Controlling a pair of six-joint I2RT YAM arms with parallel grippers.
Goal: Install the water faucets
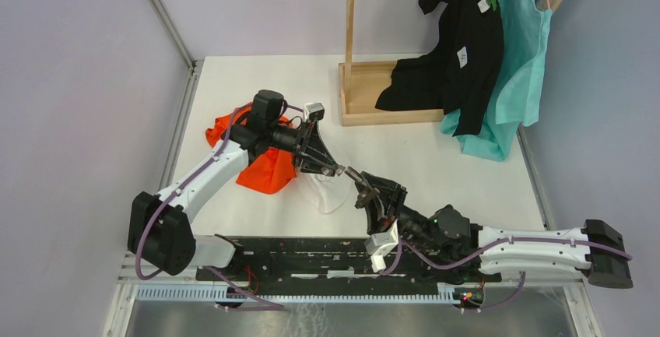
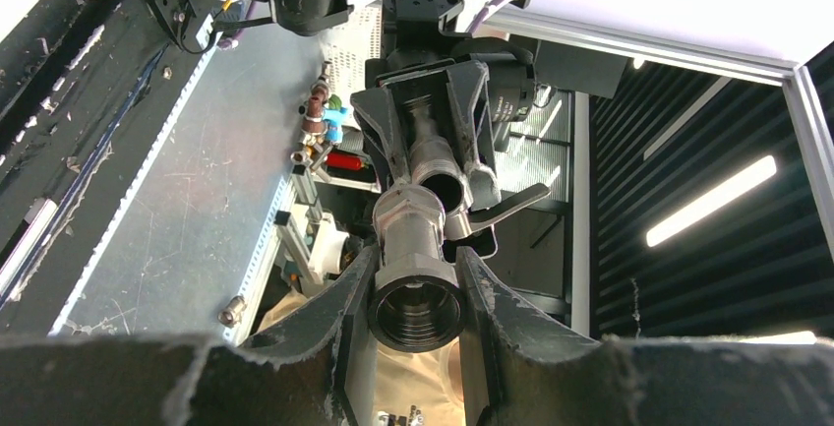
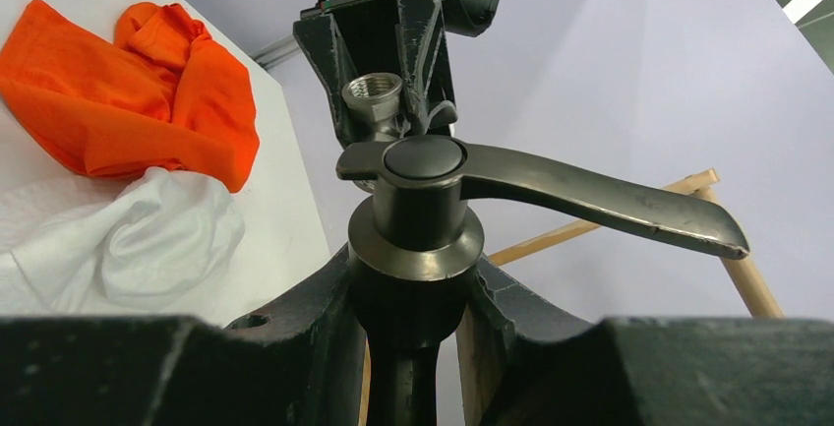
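Water faucets (image 1: pixel 363 192) mid-assembly: left fingers (image 2: pixel 329 318) clamp a silver threaded metal fitting (image 2: pixel 418 283), right fingers (image 3: pixel 305 337) a dark lever-handled tap (image 3: pixel 418 214); next likely careful thread alignment.

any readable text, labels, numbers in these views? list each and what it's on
No legible text in any view.
The white tag on the black garment: dark marks, too small to read.
The second white tag near its collar: too small to read.
The threaded fitting and lever-handled faucet: no markings visible.
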